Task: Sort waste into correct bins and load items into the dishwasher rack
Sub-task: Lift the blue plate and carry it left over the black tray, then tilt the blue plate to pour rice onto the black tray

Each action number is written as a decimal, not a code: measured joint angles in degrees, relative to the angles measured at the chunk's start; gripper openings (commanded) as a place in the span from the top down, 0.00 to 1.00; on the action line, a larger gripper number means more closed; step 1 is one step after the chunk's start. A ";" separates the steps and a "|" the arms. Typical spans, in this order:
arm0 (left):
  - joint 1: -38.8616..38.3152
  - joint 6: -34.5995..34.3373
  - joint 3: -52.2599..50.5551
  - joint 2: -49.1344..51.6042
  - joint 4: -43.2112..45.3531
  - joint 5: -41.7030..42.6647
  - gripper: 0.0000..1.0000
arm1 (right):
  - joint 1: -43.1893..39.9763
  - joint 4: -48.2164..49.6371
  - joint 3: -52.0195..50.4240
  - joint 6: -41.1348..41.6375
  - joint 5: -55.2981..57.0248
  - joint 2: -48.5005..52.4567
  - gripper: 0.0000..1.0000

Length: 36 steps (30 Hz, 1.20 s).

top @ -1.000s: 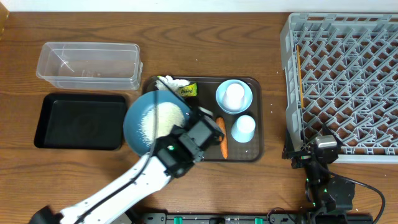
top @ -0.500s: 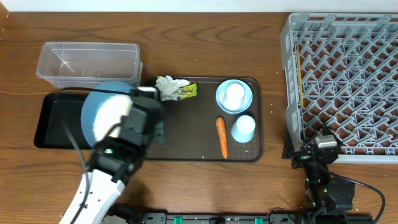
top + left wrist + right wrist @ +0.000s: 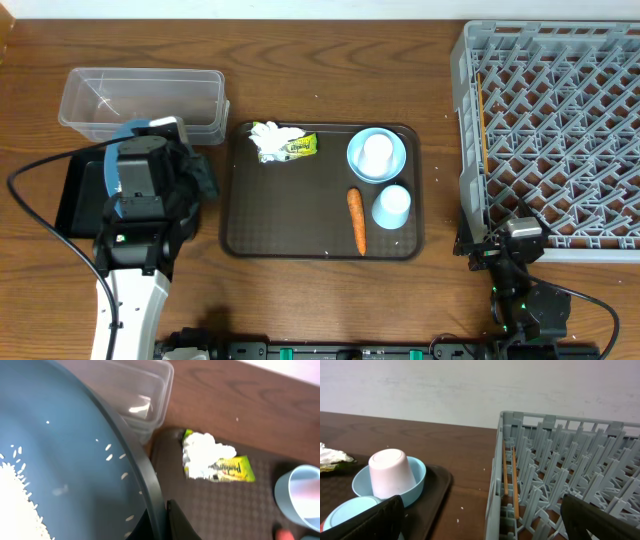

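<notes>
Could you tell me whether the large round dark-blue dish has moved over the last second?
Yes. The large round dark-blue dish has gone left, off the brown serving tray to above the shallow black rectangular tray.

Left arm with white lower link, black boxy wrist housing, small green light, thin black cable, right arm black, right claw with matte black fingers

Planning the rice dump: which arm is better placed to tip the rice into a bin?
Left. The left gripper is shut on the rim of the dark-blue dish, rice inside, above the black tray. The right gripper hangs open by the dishwasher rack.
</notes>
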 measured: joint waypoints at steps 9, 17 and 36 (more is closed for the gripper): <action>0.63 0.00 0.00 7.10 9.60 1.44 0.94 | 0.00 0.00 0.00 0.00 0.00 0.00 0.01; 3.82 -2.21 0.00 8.92 15.54 1.66 0.94 | 0.00 0.00 0.00 0.00 0.00 0.00 0.01; 19.82 -13.27 0.00 15.82 20.28 16.87 0.94 | 0.00 -0.02 0.00 0.00 0.00 0.00 0.01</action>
